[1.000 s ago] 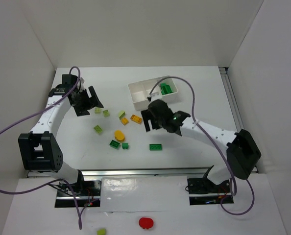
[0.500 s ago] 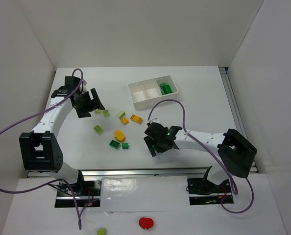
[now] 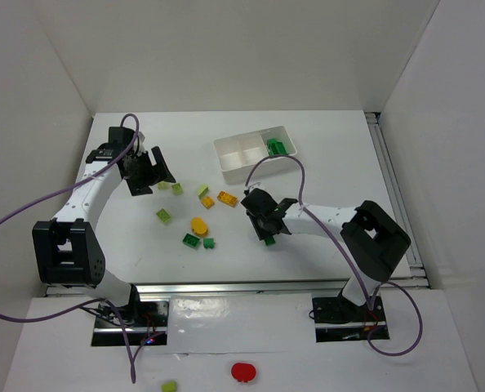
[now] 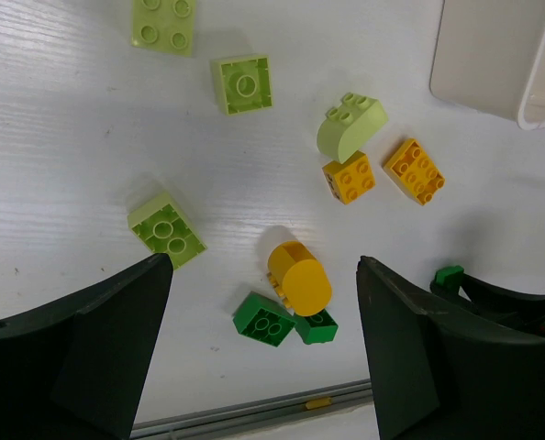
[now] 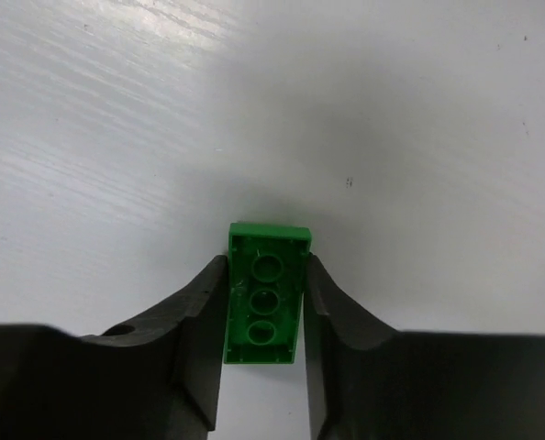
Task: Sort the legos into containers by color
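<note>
My right gripper [image 3: 268,232] [image 5: 265,302] is shut on a dark green lego [image 5: 265,295] [image 3: 269,239], underside up, just above the table in front of the white tray [image 3: 230,167]. Other green legos [image 3: 278,147] lie in the tray's right compartment; its other two look empty. Loose on the table lie lime legos [image 3: 162,216] [image 4: 167,229], orange legos [image 3: 227,198] [image 4: 415,170], a rounded orange piece [image 3: 198,224] [image 4: 298,280] and two green legos [image 3: 192,240] [image 4: 264,321]. My left gripper [image 3: 150,170] [image 4: 263,268] hangs open above this scatter, holding nothing.
A metal rail [image 3: 242,286] runs along the table's near edge. In front of it, off the table, lie a red round object [image 3: 243,371] and a lime brick [image 3: 169,385]. White walls enclose the table on three sides.
My right arm swung from the tray toward the near side, came down over the lone green lego and shut on it. The left arm has barely moved.
</note>
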`<control>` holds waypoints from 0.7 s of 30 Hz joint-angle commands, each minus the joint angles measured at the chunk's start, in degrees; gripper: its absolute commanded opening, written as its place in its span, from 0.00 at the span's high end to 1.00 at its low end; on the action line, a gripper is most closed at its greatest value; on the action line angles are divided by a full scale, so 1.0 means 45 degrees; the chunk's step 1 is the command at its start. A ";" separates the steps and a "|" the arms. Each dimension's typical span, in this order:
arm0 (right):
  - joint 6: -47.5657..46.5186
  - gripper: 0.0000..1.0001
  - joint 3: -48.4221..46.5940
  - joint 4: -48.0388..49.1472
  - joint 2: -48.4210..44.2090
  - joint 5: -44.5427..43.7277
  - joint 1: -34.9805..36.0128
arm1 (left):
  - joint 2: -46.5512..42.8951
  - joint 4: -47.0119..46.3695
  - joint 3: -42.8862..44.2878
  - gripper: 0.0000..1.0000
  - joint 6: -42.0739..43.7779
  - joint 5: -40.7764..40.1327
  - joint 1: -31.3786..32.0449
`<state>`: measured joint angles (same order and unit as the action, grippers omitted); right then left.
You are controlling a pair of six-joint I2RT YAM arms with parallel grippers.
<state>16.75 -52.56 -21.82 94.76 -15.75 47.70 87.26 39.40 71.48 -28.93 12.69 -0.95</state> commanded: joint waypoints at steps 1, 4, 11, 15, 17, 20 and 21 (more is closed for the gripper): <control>-0.0111 0.69 -0.0020 0.0514 -0.0041 0.0277 0.0024 | -0.0173 -0.0142 0.0365 0.09 -0.0173 -0.0007 0.0036; 0.0163 0.83 -0.0429 0.0027 -0.0218 -0.0073 0.0024 | -0.0173 -0.0142 0.0365 0.09 -0.0173 -0.0007 0.0036; 0.0047 0.83 -0.2810 -0.0814 -0.1195 -0.1929 -0.0891 | -0.0290 -0.0142 0.0365 0.09 -0.0173 -0.0007 0.0036; -0.0559 0.80 -0.4973 -0.0270 -0.0535 -0.2826 -0.2316 | -0.0406 -0.0142 0.0365 0.11 0.0139 0.0558 0.0036; -0.0715 0.80 -0.5856 -0.0131 0.0091 -0.2674 -0.3370 | -0.0583 -0.0142 0.0365 0.11 0.0528 0.0831 0.0171; -0.1007 0.80 -0.7575 0.0317 0.1923 -0.2556 -0.4329 | -0.0896 0.0111 0.0598 0.11 0.0899 0.0717 0.0328; -0.1143 0.80 -0.8410 0.0435 0.2336 -0.2555 -0.4486 | -0.1012 0.0306 0.0599 0.11 0.1017 0.0716 0.0444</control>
<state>13.98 -84.33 -22.46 99.18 -25.69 29.56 86.04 39.72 71.64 -27.20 14.46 -0.05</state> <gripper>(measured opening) 0.419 0.894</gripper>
